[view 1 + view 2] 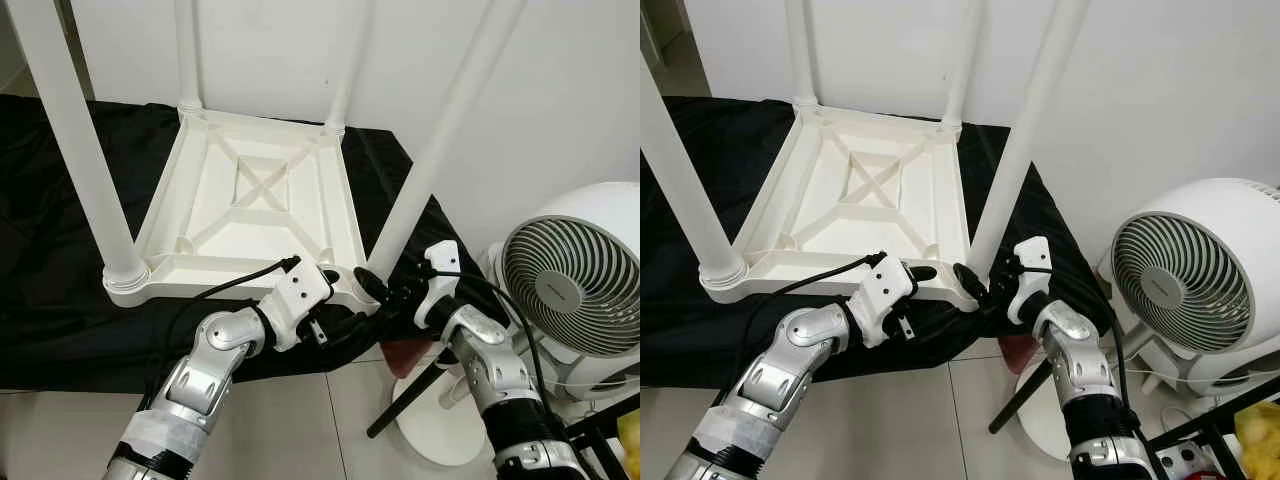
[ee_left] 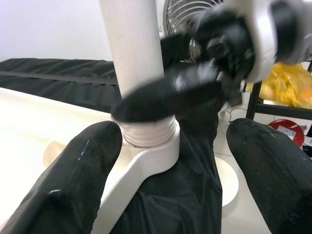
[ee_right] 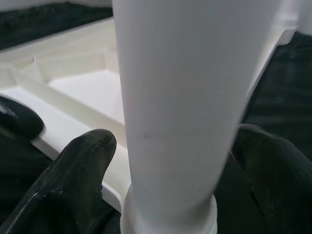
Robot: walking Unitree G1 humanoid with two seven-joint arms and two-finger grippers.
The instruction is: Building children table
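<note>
Upturned table top (image 1: 250, 205) on black-draped counter (image 1: 60, 300). Right gripper (image 3: 170, 161) jaws apart, straddling near-corner leg (image 1: 440, 140) low at its socket; left gripper (image 2: 170, 161) jaws apart, facing that joint. Leg probably not fully seated: close squarely, twist straight, steady the top.

You see a plain white plastic children's table top (image 1: 250, 205), upside down at the frame's centre, its ribbed underside marked by a moulded X. Its four smooth round legs (image 1: 75, 150) are the same unpatterned white. Under it lies a solid black cloth (image 1: 60, 320). Both arms are silver; the left claw (image 1: 352, 283) and right claw (image 1: 380, 292) have black fingers on white housings. At the right edge stands a white round fan (image 1: 570, 275) with a grey spiral grille. The floor (image 1: 290, 420) is pale tile with dark grout lines.
</note>
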